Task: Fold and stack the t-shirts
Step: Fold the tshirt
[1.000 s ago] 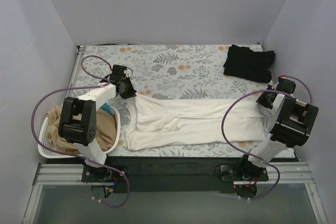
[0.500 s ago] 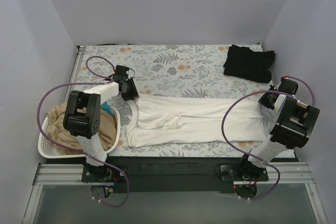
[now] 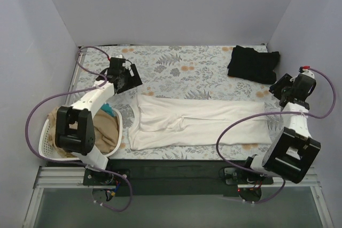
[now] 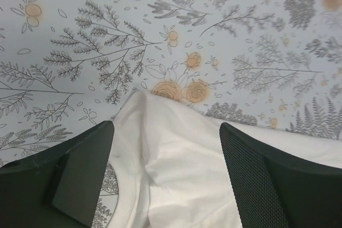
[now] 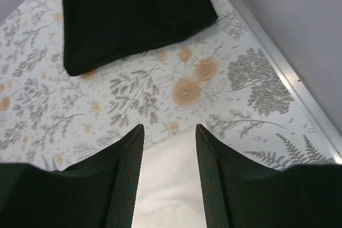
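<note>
Near left: the white basket (image 3: 44, 145) holds the tan t-shirt (image 3: 108, 132). Near centre: the white t-shirt (image 3: 197, 124) is folded into a long band lying left to right on the floral surface (image 3: 176, 65). My left hand (image 4: 166, 158) hovers open over its far-left corner. My right hand (image 5: 166, 169) hovers open over its right end, gripping nothing. Far right: the black t-shirt (image 3: 254, 63), folded.

Bare table (image 3: 176, 65) lies open behind the white shirt (image 3: 197, 122), which spans the middle. The black shirt (image 3: 254, 63) blocks the far right corner, and the basket (image 3: 45, 143) crowds the near left edge.
</note>
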Robot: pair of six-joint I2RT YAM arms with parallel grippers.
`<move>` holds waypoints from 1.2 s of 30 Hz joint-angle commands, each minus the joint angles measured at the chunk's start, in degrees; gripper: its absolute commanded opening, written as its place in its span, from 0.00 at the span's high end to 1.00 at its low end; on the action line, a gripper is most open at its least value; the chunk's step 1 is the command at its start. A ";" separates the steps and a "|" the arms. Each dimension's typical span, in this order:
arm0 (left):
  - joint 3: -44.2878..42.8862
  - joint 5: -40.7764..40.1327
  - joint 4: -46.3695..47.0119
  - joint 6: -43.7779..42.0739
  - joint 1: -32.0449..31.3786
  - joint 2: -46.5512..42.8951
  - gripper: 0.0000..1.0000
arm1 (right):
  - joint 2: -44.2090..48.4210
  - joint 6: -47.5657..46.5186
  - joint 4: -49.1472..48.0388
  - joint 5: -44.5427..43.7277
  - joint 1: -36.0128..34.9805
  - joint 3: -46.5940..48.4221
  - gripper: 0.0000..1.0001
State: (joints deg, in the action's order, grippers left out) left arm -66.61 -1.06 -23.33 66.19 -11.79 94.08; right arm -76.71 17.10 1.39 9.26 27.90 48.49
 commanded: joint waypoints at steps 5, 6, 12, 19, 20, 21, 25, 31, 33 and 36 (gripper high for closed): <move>8.24 -0.79 0.30 -0.10 -2.44 -14.62 0.20 | 12.63 -0.06 1.34 -6.44 -23.65 -5.86 0.49; 9.55 0.52 0.83 -0.10 -2.62 -16.46 0.20 | 13.24 0.99 1.16 -6.53 -26.90 -7.08 0.50; 19.21 4.84 4.25 -2.21 -2.97 -21.57 0.19 | 11.59 6.53 0.98 -13.90 -55.73 -6.92 0.52; 21.34 4.40 6.63 -1.95 -2.89 -23.68 0.19 | 1.13 8.91 2.48 -17.34 -77.26 -3.14 0.59; 21.52 5.10 6.63 -1.68 -2.89 -23.68 0.19 | -0.88 9.09 2.39 -17.43 -78.86 -2.79 0.60; 21.70 5.63 6.72 -1.33 -2.97 -23.68 0.20 | -1.68 9.44 2.39 -18.21 -81.31 -2.70 0.61; 22.14 5.98 6.81 -1.07 -3.15 -23.68 0.20 | -5.64 11.02 1.25 -18.92 -84.58 -1.73 0.65; 22.40 6.16 6.90 -0.54 -3.15 -22.98 0.20 | -9.94 10.85 -0.16 -19.62 -85.82 1.96 0.65; 22.49 6.16 6.90 -0.54 -3.24 -22.98 0.20 | -11.18 10.67 -0.24 -19.98 -85.91 2.84 0.65; 22.40 6.07 6.81 -0.54 -3.24 -22.98 0.20 | -13.73 10.32 -0.33 -19.98 -85.91 3.45 0.65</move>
State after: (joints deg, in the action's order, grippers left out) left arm -44.38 4.56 -17.41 65.63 -14.76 72.31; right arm -88.60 27.11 2.48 -9.06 -57.82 49.91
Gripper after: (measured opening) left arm 0.799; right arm 0.354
